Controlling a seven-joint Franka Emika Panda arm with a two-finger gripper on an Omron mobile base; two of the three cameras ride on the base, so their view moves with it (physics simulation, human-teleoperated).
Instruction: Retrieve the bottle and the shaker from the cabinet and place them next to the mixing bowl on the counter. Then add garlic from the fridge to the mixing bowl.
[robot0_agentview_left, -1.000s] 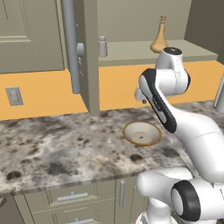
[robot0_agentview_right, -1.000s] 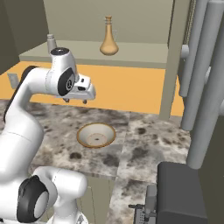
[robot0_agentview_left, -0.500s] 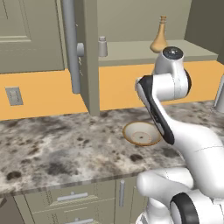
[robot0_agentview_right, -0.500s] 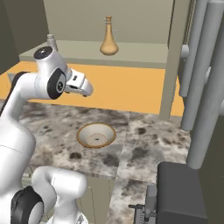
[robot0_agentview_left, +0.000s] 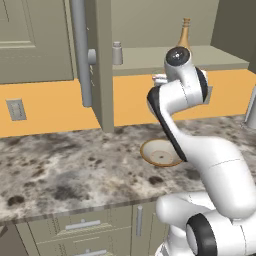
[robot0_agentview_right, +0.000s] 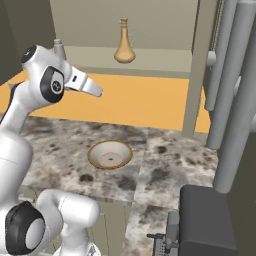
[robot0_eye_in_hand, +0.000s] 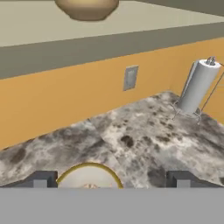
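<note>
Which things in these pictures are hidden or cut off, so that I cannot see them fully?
- Mixing bowl: in the left base view, the arm covers its right side.
- Bottle: in the hand view, the top edge cuts off its neck.
- Shaker: in the right base view, the arm hides its lower part.

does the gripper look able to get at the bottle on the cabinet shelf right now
Probably yes. The cabinet door stands open, and the bottle sits upright near the shelf's front edge with nothing in front of it. The gripper is open and empty, raised nearly to shelf height above the mixing bowl; the shaker stands well aside.
</note>
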